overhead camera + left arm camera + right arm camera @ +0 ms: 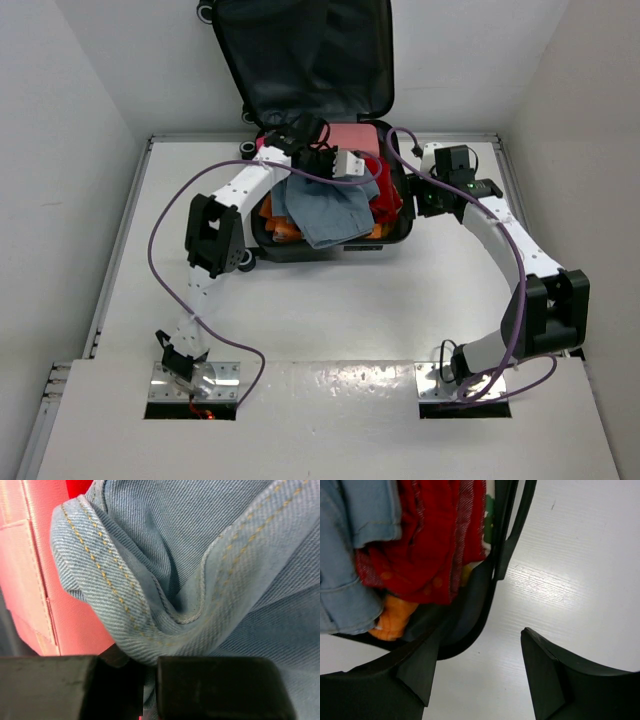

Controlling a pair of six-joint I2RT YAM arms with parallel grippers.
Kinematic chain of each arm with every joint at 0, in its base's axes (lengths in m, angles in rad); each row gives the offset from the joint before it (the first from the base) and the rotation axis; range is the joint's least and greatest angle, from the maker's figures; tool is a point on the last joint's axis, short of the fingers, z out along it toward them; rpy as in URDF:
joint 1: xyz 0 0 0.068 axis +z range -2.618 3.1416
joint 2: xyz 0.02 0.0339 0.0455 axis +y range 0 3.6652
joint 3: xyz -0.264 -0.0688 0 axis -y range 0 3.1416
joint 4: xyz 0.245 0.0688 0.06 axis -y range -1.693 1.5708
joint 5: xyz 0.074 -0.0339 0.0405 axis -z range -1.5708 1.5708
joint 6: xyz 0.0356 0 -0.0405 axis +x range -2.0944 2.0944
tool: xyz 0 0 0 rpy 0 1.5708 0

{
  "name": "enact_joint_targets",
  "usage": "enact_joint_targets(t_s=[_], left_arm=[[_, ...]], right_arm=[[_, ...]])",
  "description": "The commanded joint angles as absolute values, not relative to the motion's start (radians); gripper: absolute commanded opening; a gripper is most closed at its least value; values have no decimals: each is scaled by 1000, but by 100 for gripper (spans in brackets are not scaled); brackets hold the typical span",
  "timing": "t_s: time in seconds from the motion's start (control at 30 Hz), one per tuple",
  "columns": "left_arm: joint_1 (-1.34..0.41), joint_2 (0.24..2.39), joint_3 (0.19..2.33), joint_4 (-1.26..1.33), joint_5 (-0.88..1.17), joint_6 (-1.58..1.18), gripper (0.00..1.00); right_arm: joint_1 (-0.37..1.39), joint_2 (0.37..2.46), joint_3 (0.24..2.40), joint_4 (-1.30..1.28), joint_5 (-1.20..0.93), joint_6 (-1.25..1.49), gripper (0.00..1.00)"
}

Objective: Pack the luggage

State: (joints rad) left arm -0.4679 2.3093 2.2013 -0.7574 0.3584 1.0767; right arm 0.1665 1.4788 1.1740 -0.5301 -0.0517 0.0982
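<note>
White table (330, 310); denim garment (325, 210) atop overfull luggage (300, 60)

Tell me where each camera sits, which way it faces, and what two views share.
Top: above and behind the arms, looking down on the table, the open suitcase and both arms.
Left wrist: on the left arm, close on denim cloth pinched by the left gripper.
Right wrist: on the right arm, looking down at the suitcase rim and a red cloth; the open right gripper shows.
Shared: the denim cloth appears in all three.
</note>
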Motion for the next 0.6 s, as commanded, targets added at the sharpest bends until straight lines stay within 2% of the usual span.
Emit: enact_joint_targets(t_s=[0.0,0.23,0.43,0.53,0.57], left_arm=[[-442,2378,2178,-159,115,1100,0],[-430,2313,2145,29,150,1029,0],[-399,2283,2134,20,209,1137,0],[-390,2309,2155,-65,253,1161,0],[-390,2298,2140,-87,273,1161,7]], right_arm=[[164,1482,1230,-499,-49,109,66],[163,1476,1229,-503,-58,113,66],[163,1463,1206,-486,-67,124,66],[161,1465,1206,-483,-74,120,66],[160,1466,1206,-483,-75,118,66]])
